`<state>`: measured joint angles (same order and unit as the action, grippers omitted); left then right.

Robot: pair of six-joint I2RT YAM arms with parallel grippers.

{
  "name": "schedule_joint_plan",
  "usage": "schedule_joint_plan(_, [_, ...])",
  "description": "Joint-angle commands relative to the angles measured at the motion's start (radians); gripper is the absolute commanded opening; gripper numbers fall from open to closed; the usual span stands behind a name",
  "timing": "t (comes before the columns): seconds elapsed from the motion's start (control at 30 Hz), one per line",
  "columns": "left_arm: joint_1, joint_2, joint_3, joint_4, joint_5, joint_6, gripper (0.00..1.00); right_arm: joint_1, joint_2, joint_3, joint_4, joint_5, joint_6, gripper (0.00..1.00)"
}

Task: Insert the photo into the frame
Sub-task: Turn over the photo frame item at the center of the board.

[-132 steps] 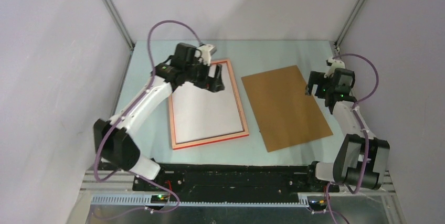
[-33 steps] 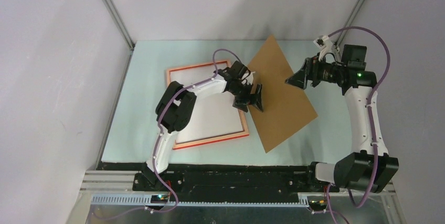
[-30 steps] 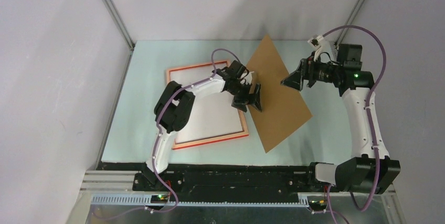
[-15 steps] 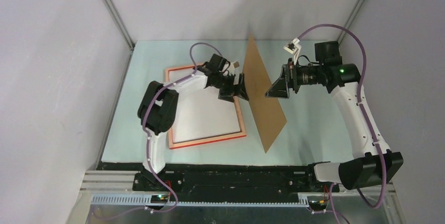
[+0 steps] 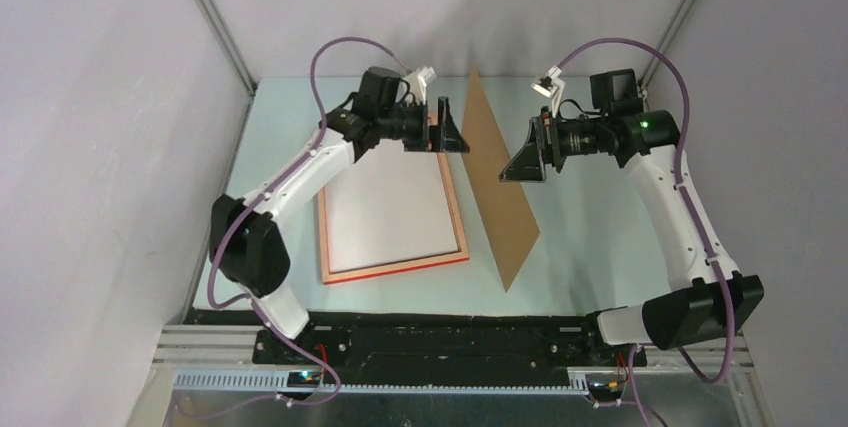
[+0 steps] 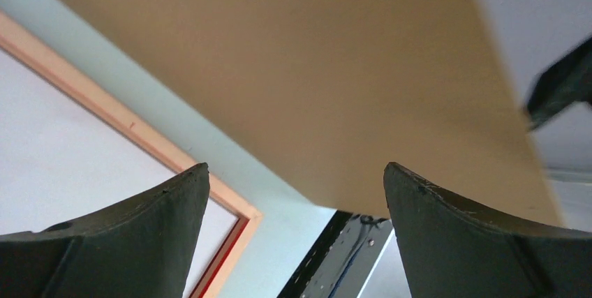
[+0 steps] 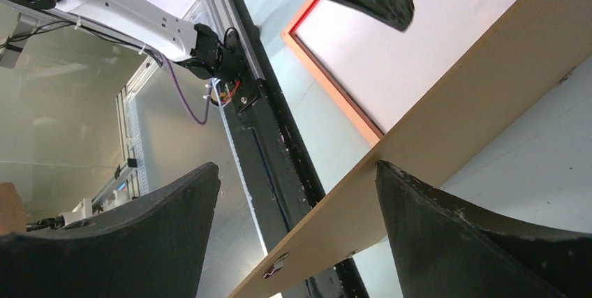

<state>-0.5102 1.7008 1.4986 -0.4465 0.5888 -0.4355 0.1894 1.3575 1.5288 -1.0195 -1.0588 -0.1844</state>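
Note:
The frame (image 5: 392, 269) lies flat on the mat left of centre, pale wood rim with a red inner line, also in the left wrist view (image 6: 230, 204) and the right wrist view (image 7: 335, 92). A white sheet (image 5: 385, 207) fills it; no printed side of the photo shows. The brown backing board (image 5: 500, 197) stands almost on edge just right of the frame. My left gripper (image 5: 447, 132) hovers open on the board's left, a small gap between them. My right gripper (image 5: 510, 169) is open at the board's right face (image 7: 454, 116), fingertips close against it.
A pale mat (image 5: 590, 237) covers the table, with grey enclosure walls on three sides. The black base rail (image 5: 430, 337) runs along the near edge. Small metal clips sit on the board's face in the right wrist view (image 7: 278, 264).
The board has tipped up from lying flat to nearly upright. My left gripper moved rightward to just left of it. The right gripper moved leftward to the board's right face.

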Motion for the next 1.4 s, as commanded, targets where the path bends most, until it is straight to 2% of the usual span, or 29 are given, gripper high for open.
schedule_joint_plan(0.0, [-0.003, -0.052, 0.104, 0.028, -0.003, -0.095, 1.0, 0.015, 0.028, 0.051, -0.006, 0.001, -0.004, 0.87])
schedule_joint_plan(0.2, [-0.006, 0.001, 0.206, 0.027, -0.035, -0.342, 1.0, 0.026, 0.06, 0.061, 0.006, 0.013, -0.001, 0.87])
schedule_joint_plan(0.43, [-0.032, 0.069, 0.329, 0.026, -0.08, -0.453, 1.0, 0.049, 0.067, 0.071, 0.008, 0.033, 0.004, 0.87])
schedule_joint_plan(0.5, [-0.04, 0.091, 0.366, 0.027, -0.106, -0.466, 1.0, 0.063, 0.068, 0.073, 0.012, 0.07, 0.008, 0.86])
schedule_joint_plan(0.57, [-0.054, 0.112, 0.391, 0.026, -0.125, -0.476, 1.0, 0.08, 0.068, 0.077, 0.016, 0.171, 0.014, 0.84])
schedule_joint_plan(0.7, [-0.077, 0.145, 0.394, 0.025, -0.135, -0.497, 1.0, 0.097, 0.054, 0.074, 0.037, 0.306, 0.034, 0.79])
schedule_joint_plan(0.77, [-0.086, 0.156, 0.392, 0.025, -0.138, -0.507, 1.0, 0.103, 0.045, 0.074, 0.045, 0.345, 0.038, 0.73])
schedule_joint_plan(1.1, [-0.112, 0.197, 0.425, 0.025, -0.166, -0.523, 1.0, 0.139, 0.024, 0.092, 0.05, 0.453, 0.042, 0.49])
schedule_joint_plan(1.37, [-0.114, 0.189, 0.43, 0.025, -0.173, -0.531, 1.0, 0.185, 0.024, 0.106, 0.051, 0.591, 0.037, 0.37])
